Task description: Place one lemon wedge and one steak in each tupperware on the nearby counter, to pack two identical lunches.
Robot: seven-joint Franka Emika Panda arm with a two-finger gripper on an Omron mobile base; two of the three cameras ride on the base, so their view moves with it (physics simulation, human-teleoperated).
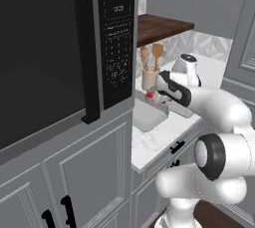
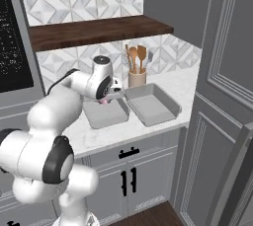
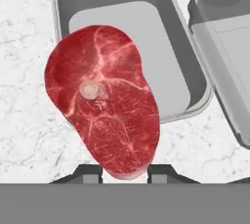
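My gripper [image 3: 124, 171] is shut on the steak [image 3: 105, 105], a flat red-pink marbled slab, gripping it at its near edge. The steak hangs over the near-left rim of one grey tupperware [image 3: 161, 47], partly above the white counter [image 3: 29, 135]. The second tupperware [image 3: 229, 56] lies just to its right. In the right base view the gripper [image 2: 106, 100] holds the steak [image 2: 104, 101] just above the left tupperware [image 2: 106, 115], with the other tupperware [image 2: 153, 104] beside it. From the left base, the steak [image 1: 150, 95] shows red at the hand over the tupperware [image 1: 147, 117]. The lemon wedge is out of view.
A tan cup of wooden utensils [image 2: 137, 78] stands against the tiled wall behind the containers. A dark wooden shelf [image 2: 99, 30] hangs above the counter. A black microwave [image 1: 60, 48] sits in the cabinet wall to the left, and a tall grey cabinet [image 2: 227, 96] bounds the right.
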